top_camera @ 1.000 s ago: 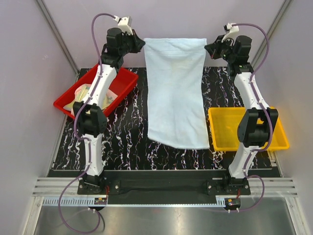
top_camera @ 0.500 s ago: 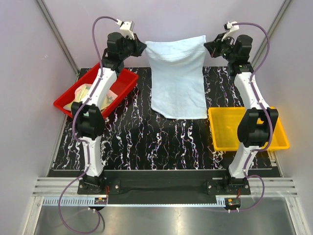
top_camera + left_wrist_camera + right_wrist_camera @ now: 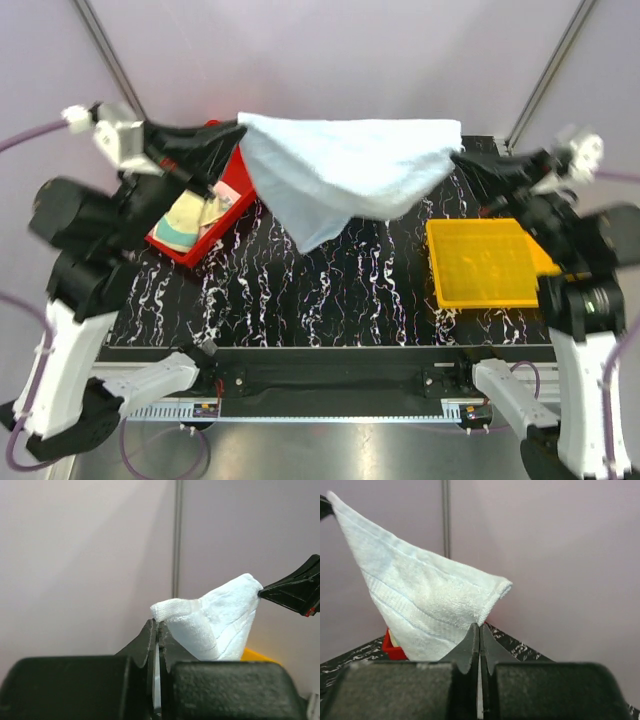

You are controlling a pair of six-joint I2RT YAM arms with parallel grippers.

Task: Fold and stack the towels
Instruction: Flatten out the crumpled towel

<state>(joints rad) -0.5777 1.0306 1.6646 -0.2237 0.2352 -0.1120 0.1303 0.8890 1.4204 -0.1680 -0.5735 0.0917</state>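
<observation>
A pale blue-white towel (image 3: 345, 170) hangs in the air, stretched between both arms high above the black marbled table (image 3: 340, 290). My left gripper (image 3: 238, 132) is shut on its left corner, and the towel (image 3: 215, 625) runs off to the right from those jaws. My right gripper (image 3: 457, 156) is shut on the towel's right corner, with the cloth (image 3: 425, 605) spreading to the left. The towel sags in the middle, and one point hangs down at lower left. More towels (image 3: 192, 215) lie loosely heaped in the red tray (image 3: 235, 185).
A yellow tray (image 3: 485, 265) sits on the table's right side, with nothing visible in it. The red tray stands at the left, partly behind the left arm. Both arms are raised close to the top camera and hide the table's side edges.
Both arms have lifted the towel higher and pulled back toward the camera. The towel went from hanging long to hanging bunched between the two grippers.
</observation>
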